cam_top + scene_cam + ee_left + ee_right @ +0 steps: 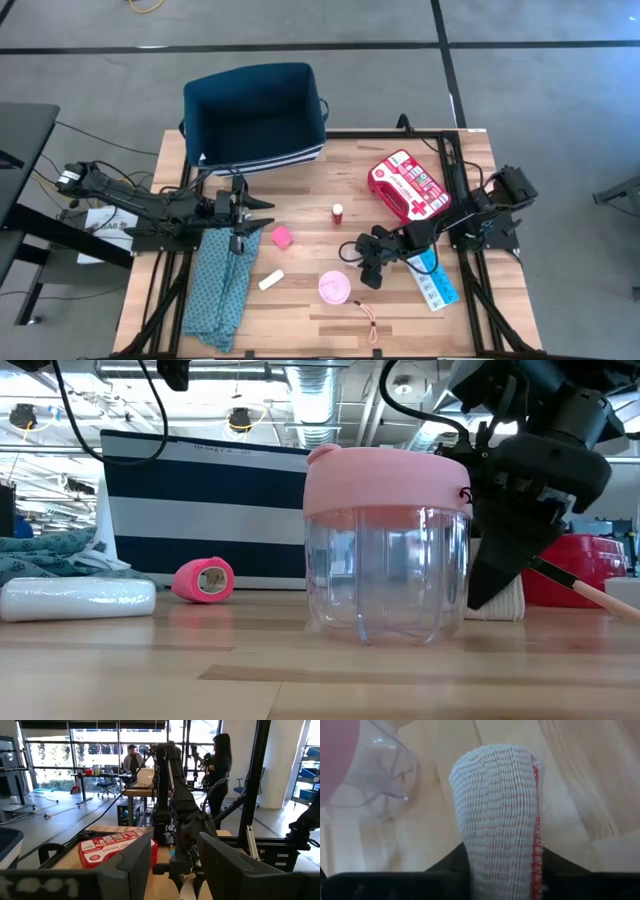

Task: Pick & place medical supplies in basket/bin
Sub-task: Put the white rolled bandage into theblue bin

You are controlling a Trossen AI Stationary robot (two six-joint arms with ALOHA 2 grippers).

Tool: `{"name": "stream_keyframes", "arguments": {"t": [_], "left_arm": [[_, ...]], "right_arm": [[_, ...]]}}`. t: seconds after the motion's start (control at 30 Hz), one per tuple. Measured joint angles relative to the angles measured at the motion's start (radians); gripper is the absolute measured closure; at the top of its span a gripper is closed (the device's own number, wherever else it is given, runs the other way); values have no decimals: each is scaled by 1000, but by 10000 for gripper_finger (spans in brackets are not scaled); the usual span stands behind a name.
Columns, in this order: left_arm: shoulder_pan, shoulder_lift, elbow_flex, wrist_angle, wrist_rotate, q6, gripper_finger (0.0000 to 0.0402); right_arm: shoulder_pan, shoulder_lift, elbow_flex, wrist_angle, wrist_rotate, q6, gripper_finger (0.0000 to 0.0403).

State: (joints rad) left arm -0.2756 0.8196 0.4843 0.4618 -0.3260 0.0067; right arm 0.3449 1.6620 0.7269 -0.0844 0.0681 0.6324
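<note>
— So, the right gripper [372, 262] pinches a white mesh gauze roll with red stitching [497, 820], low beside the pink-lidded clear cup [334, 288]?

— Yes. Lift straight, clear the cup, then cross to the navy striped fabric bin [255, 150] at the table's far edge.

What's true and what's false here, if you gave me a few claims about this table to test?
1. The red first-aid case sits inside the navy bin. False: it lies on the table, outside the bin.
2. The right claw grips a white bandage roll. True.
3. The left claw holds the pink block. False: it is open, and the block lies apart.
4. The pink-lidded cup stands upright. True.
</note>
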Motion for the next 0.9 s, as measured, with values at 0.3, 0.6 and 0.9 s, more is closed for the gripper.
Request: {"name": "stream_keyframes", "arguments": {"t": [0.3,0.6,0.9], "left_arm": [[0,0,0,2,0,-1,248],[0,-2,0,9,0,-2,248],[1,-3,0,64,-91,4,248]], "right_arm": [[56,-79,85,-88,-6,39,315],[48,-315,395,-389,217,-239,314],[-266,-358,618,-133,349,-783,309]]}}
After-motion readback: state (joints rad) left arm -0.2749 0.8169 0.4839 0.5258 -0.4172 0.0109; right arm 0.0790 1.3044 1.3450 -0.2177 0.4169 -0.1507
